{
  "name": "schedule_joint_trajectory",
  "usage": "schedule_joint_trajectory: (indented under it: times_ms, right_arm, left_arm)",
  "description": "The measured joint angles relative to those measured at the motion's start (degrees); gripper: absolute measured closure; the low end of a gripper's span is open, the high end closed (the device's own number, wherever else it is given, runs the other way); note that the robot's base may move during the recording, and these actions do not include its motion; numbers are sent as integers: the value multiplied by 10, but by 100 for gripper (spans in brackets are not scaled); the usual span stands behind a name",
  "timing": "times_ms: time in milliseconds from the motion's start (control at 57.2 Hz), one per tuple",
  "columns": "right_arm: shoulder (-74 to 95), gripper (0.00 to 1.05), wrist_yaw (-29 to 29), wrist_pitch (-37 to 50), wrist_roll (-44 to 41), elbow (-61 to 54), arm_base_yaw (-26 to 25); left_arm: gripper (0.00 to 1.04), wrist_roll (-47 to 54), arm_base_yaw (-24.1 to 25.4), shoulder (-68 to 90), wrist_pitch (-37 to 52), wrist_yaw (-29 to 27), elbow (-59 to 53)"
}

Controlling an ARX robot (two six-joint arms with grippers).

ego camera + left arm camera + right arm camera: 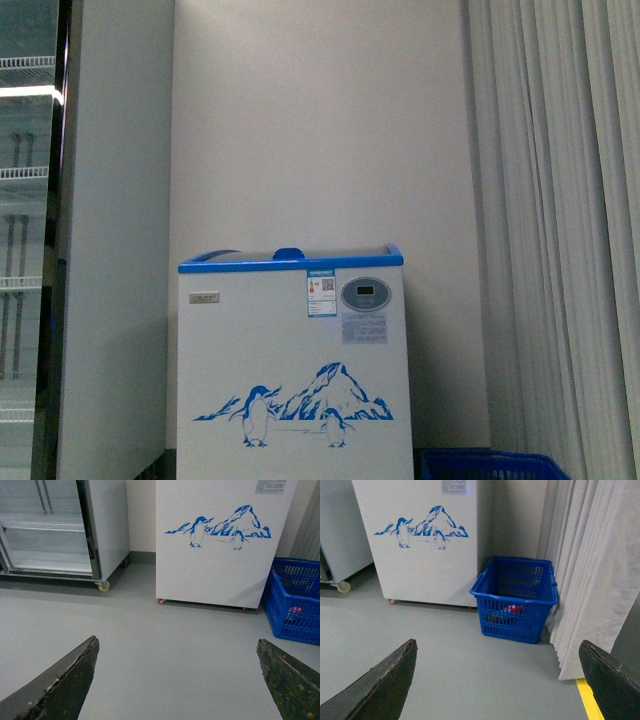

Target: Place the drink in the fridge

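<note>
Grey floor point(445, 650), fridge point(290, 350), blue basket point(516, 599) beside it, left pincer point(176, 640), right pincer point(497, 641) both apart, empty

Only the finger ends of each gripper are showing. The left gripper point(176, 640) is showing two dark grey, wedge-shaped fingers point(65, 685) that are tapering to blunt tips. Their faces are looking rough and brownish-speckled, with pale scuffs and chips running along the inner edges. The right gripper point(497, 642) is showing a matching pair of dark wedge fingers point(380, 690). These are looking smoother, with only a thin lighter line edging the inner side.
</note>
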Motion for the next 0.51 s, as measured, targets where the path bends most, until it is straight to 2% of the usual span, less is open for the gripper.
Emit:
schedule_joint_trajectory:
  times_ms: [507]
  right_arm:
    - [0, 8, 0, 0, 0, 0, 0]
  left_arm:
    - [8, 0, 0, 0, 0, 0, 0]
